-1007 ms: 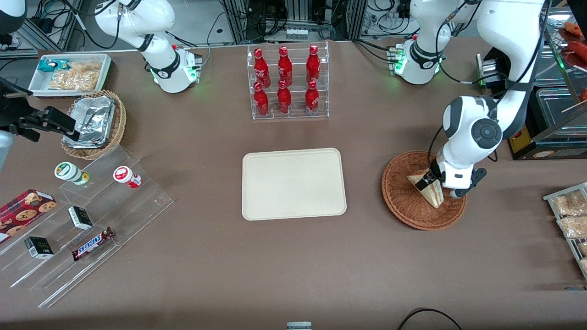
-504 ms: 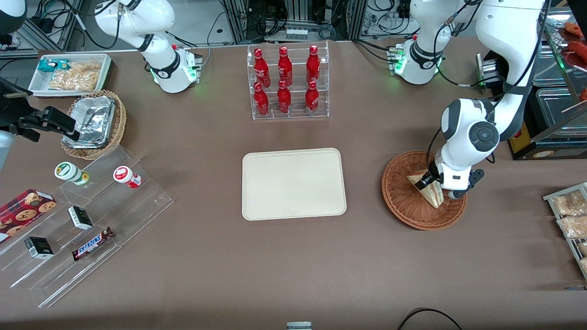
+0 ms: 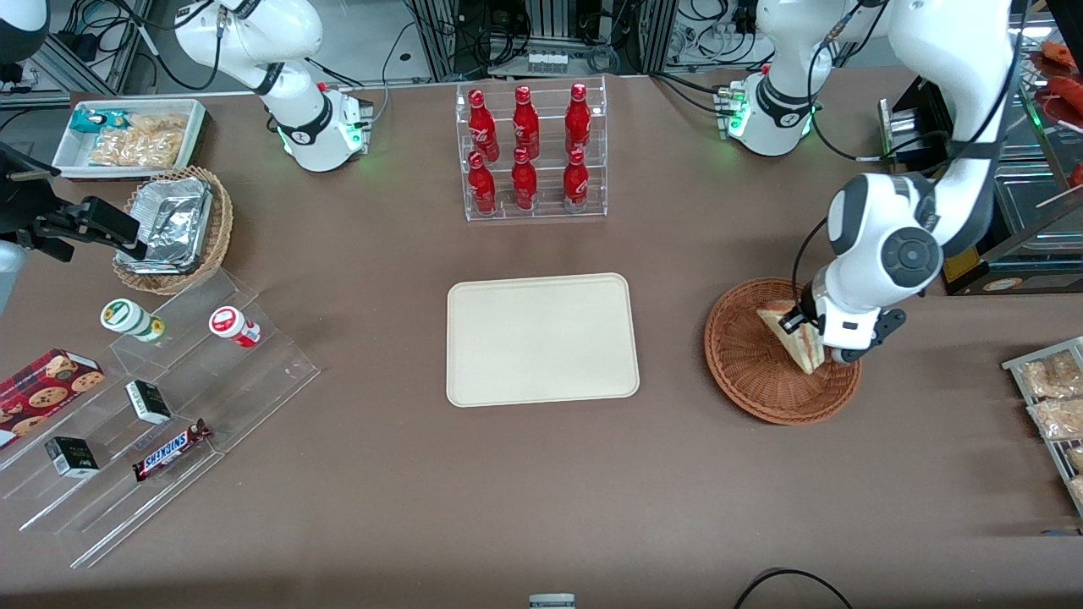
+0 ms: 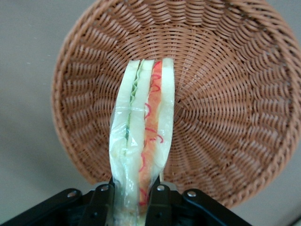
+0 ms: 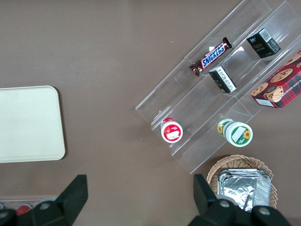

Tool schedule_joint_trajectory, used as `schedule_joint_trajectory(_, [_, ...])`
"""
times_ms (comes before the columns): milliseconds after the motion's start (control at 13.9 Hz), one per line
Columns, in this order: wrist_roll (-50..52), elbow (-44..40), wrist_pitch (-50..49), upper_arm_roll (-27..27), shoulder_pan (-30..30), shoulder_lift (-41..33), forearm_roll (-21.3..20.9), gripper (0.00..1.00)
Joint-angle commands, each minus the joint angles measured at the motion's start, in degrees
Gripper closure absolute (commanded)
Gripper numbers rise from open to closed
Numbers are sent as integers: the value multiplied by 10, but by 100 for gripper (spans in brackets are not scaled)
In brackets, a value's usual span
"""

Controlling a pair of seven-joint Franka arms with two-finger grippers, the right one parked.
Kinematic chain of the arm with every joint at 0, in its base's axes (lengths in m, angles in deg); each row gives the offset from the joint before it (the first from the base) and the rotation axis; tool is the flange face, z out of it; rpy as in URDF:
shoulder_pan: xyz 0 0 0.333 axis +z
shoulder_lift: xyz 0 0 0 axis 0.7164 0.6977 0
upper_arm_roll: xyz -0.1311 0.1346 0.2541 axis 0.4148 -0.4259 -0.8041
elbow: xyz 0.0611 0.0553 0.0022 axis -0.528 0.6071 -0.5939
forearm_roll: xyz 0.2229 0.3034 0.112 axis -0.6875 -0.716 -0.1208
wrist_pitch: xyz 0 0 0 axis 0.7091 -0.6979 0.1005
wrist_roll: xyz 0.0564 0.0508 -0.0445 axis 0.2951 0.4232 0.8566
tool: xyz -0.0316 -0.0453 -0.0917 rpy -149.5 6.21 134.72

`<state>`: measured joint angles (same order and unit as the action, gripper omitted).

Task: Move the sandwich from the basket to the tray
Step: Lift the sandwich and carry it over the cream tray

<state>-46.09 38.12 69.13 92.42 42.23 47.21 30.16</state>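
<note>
Above basket [image 3: 761,372] | tool [image 4: 130,200] clamps sandwich [image 4: 141,141] | wrapped, red-green layers

Front camera looks steeply down over the whole table; left wrist camera hangs close above the gripper [image 4: 130,202] (clamping the sandwich [image 4: 141,141]) and wicker basket [image 4: 225,94] — both views share these.

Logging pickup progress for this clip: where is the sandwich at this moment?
The sandwich is clamped upright in the gripper, just above the basket at the working arm's end of the table; the tray sits bare at the table's middle.
</note>
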Motion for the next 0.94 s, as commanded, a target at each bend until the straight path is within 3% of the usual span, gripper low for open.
schedule_joint_trajectory(0, [-11,-44,-57,20,-3,-1,-5,87])
schedule_joint_trajectory(216, [-80,-50,-67,45,-3,-4,-9,86])
schedule_joint_trajectory(432, [-209,-120,-112,88,-3,35,-6,86])
schedule_joint_trajectory(863, [-142,-228,-116,190,-4,126,-12,88])
